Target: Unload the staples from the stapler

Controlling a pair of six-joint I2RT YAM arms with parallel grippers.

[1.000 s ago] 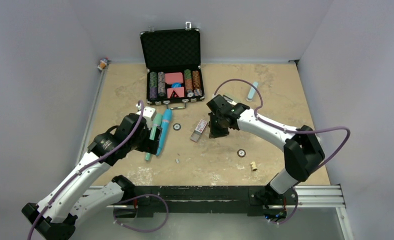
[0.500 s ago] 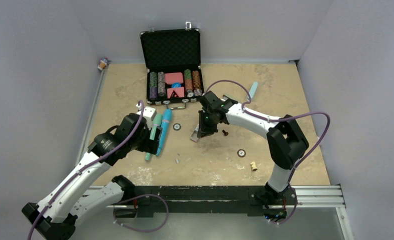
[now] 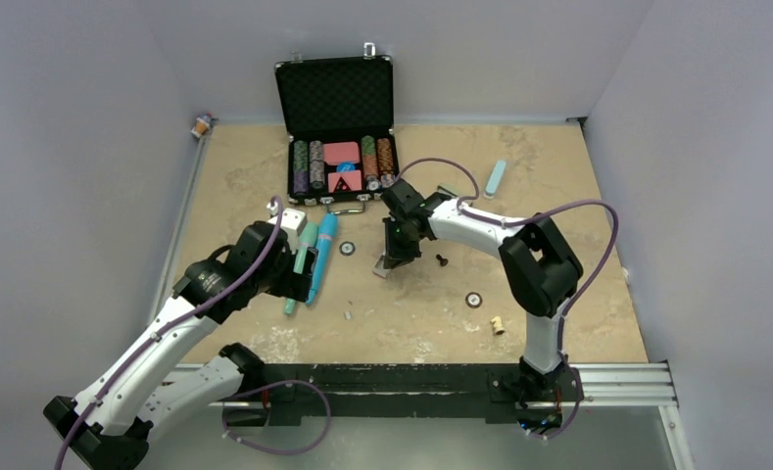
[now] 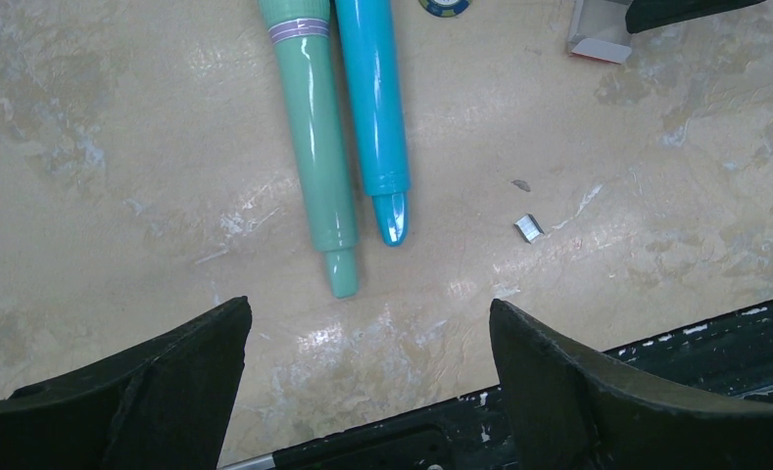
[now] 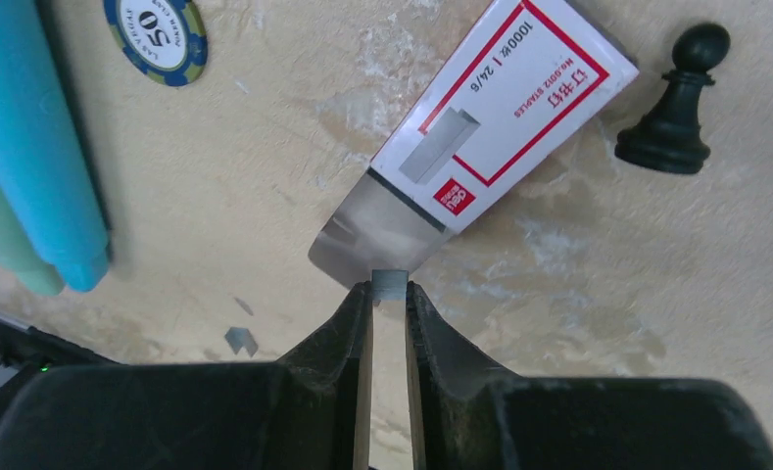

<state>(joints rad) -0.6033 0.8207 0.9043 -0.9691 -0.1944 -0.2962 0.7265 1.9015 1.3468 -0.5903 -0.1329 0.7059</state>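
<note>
From above, the right gripper (image 3: pixel 394 257) hangs over the near end of the staple box (image 3: pixel 382 270), mid-counter. The left gripper (image 3: pixel 292 277) sits above a green tube (image 3: pixel 300 264) and a blue tube (image 3: pixel 321 257), which lie side by side pointing about 1 to 7. I take neither of them for the stapler. A loose strip (image 3: pixel 348 315) lies at 3 o'clock from their tips.

On the left wrist, the jaws are spread wide and empty. The loose strip (image 4: pixel 528 227) rests on the bare counter (image 4: pixel 118 147) at 3 o'clock from the blue tip. It is too small for me to read its axis.

On the right wrist, the jaws are clenched on the staples (image 5: pixel 390 284), a short silver bit standing 12 to 6 between them. Its tip is at the open silver mouth of the box (image 5: pixel 505 98), which runs about 2 to 8.

So the staples look to be out already. What remains, I'd guess, is tucking this piece into the box and perhaps fetching the loose one.
</note>
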